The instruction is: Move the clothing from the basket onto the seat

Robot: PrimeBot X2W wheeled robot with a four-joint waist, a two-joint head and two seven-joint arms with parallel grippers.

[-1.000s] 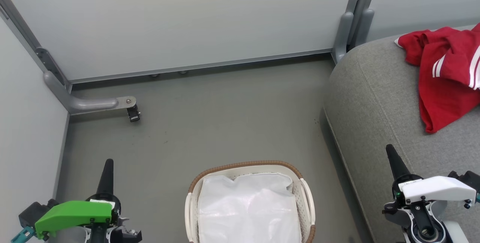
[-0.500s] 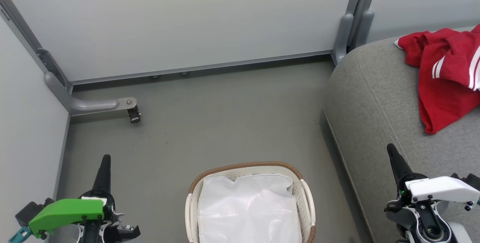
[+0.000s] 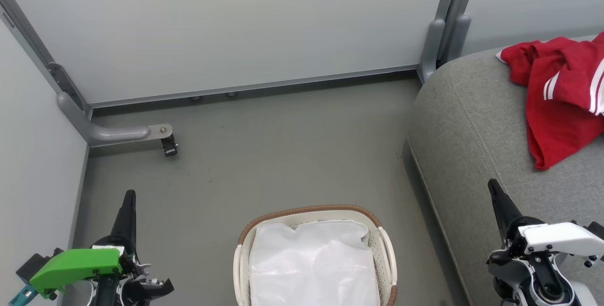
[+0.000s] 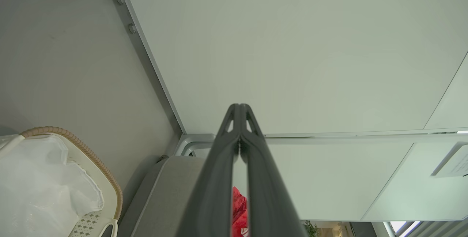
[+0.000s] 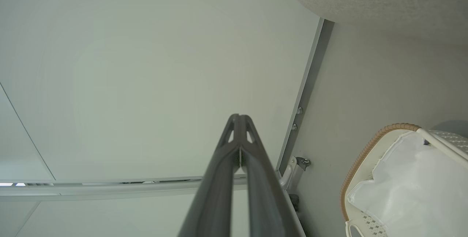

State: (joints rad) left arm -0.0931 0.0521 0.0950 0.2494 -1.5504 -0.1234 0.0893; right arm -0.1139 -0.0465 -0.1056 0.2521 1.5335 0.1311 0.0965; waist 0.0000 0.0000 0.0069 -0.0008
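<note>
Bright red soft striped clothing (image 3: 561, 103) lies on light-grey fabric seat (image 3: 472, 131), right of cream perforated plastic basket (image 3: 306, 210). Looks light, limp; pinch a bunched fold. Flanking basket, left end effector (image 3: 128, 195) and right end effector (image 3: 493, 184) pressed together, empty.

Place: I read a partitioned test bay | pale grey panel walls (image 3: 236, 27) on metal feet (image 3: 118, 132) | bare grey floor (image 3: 283, 145) | light-grey fabric sofa (image 3: 472, 122)

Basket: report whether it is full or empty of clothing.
Empty, as far as visible: the basket holds just its white liner, nothing red. The clothing lies crumpled on the seat.
</note>
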